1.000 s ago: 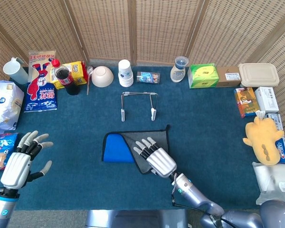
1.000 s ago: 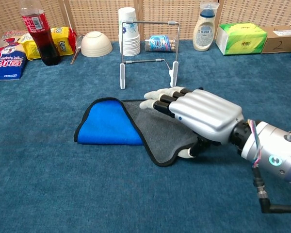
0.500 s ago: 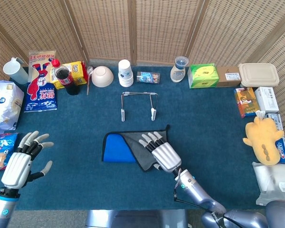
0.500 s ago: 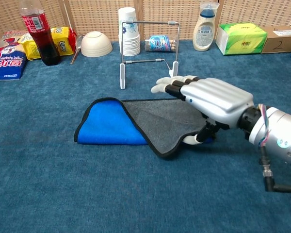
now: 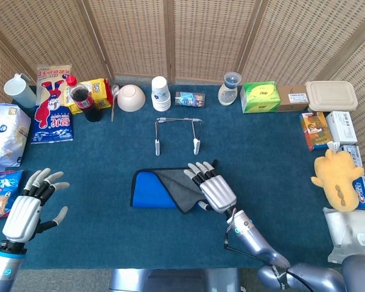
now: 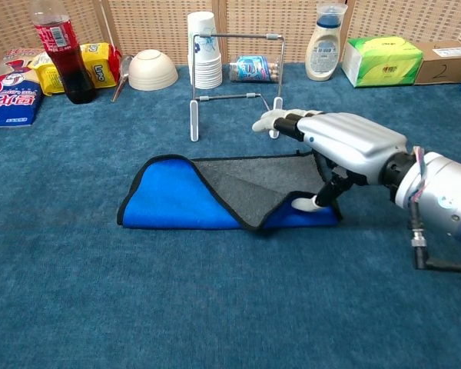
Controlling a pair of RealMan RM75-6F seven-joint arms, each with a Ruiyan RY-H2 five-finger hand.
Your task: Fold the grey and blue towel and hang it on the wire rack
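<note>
The towel (image 6: 215, 196) lay on the table (image 6: 215, 307) just in front of the rack (image 6: 234, 69), partly folded, grey flap turned over blue. The right hand (image 6: 334, 146) hovered over its right end, fingers extended, thumb touching the edge; whether it pinched the cloth I could not tell. The left hand (image 5: 30, 204) was open, well apart at the table's left. To fold well, the corner should probably be gripped firmly and carried across so the edges align.
</note>
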